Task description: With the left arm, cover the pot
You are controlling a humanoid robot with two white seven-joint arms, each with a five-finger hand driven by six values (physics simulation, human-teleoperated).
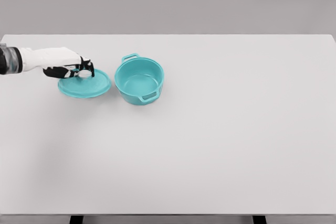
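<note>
Head view: left robot hand (pixel 79 70) clenches the round teal lid's (pixel 85 84) knob for lifting; open teal two-handled pot (pixel 139 81) waits just beyond its fingertips.

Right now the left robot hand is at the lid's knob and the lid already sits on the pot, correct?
Not quite. In the head view the lid lies on the table left of the pot, which is uncovered. The left robot hand is at the lid's knob, as you said.

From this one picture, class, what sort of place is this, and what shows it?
Probably a simulated robot test bench: a bare white table against a blank grey wall, one teal two-handled pot, its round teal lid, and a white robotic left hand.
</note>
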